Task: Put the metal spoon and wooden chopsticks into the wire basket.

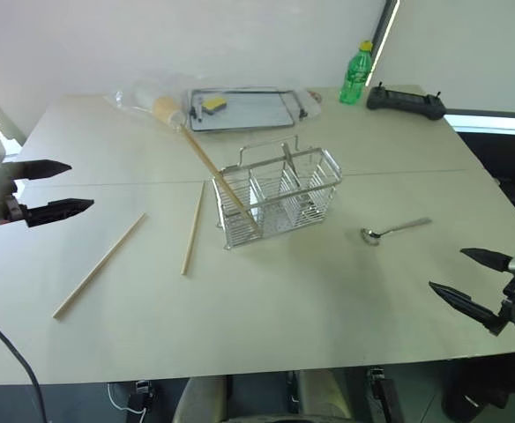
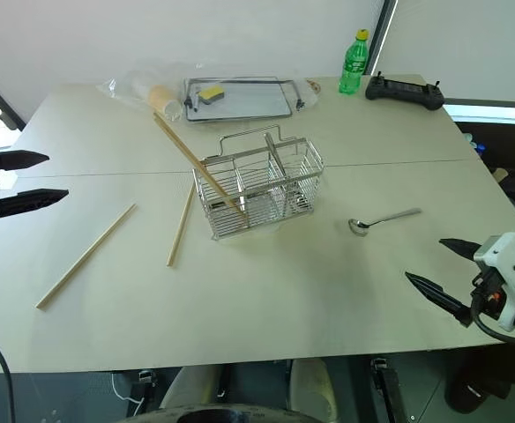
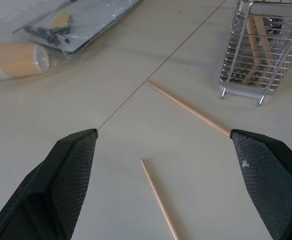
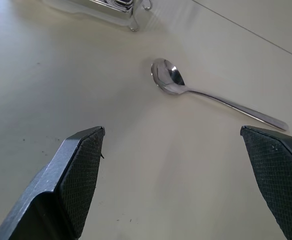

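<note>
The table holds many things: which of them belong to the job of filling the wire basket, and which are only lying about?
Belong to the job:
- wire basket, two chopsticks already leaning in it
- two wooden chopsticks flat on the table
- metal spoon, right of the basket

Only lying about:
- grey tray with a yellow sponge
- green bottle
- black controller
- plastic bag

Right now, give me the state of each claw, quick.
Left claw: open, holding nothing, above the table.
Right claw: open, holding nothing, short of the spoon.
</note>
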